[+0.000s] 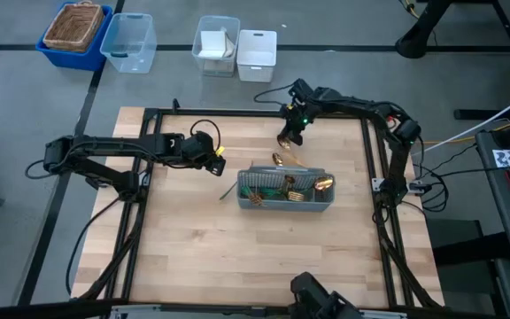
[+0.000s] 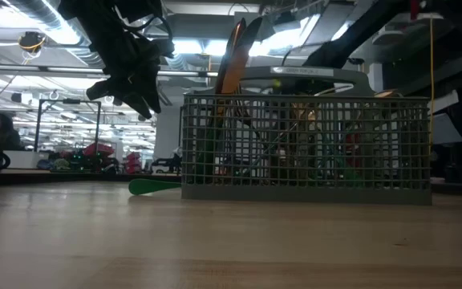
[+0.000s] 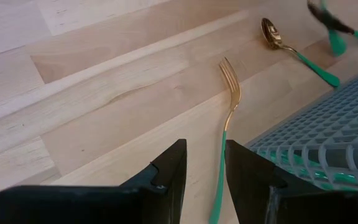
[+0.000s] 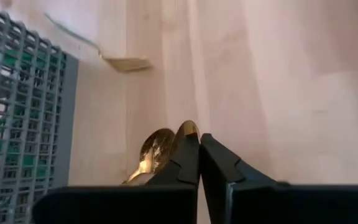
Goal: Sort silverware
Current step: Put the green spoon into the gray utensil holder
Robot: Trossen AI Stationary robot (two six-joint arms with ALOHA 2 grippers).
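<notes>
The right gripper [image 4: 199, 163] is seen with its fingers pressed together, almost no gap between them. A gold tip shows at the fingertips, where a spoon is clamped; a gold spoon bowl [image 4: 154, 148] lies on the wood just beside those fingers. In the high view this gripper [image 1: 288, 137] is placed at about 12 o'clock of the grey mesh caddy [image 1: 286, 202], near the middle of its far side, with the right arm reaching in from the table's 2 o'clock corner and bent at the elbow.

The left gripper [image 3: 204, 168] is held with a narrow gap between its fingers and nothing is gripped. In the high view it [image 1: 212, 158] is found at 10 o'clock of the caddy, apart from it, the left arm stretched across from 9 o'clock.

A gold fork with a teal handle [image 3: 226, 127] lies flat on the table [image 1: 193, 257] beside the caddy's left end, its tines pointed away from the left gripper and its handle running back between the fingers in that view. A spoon with a green handle [image 3: 291, 48] lies farther off, behind the caddy. Several gold and teal pieces [image 1: 301, 187] are held inside the caddy, some leaning upright in the low view [image 2: 233, 60].
</notes>
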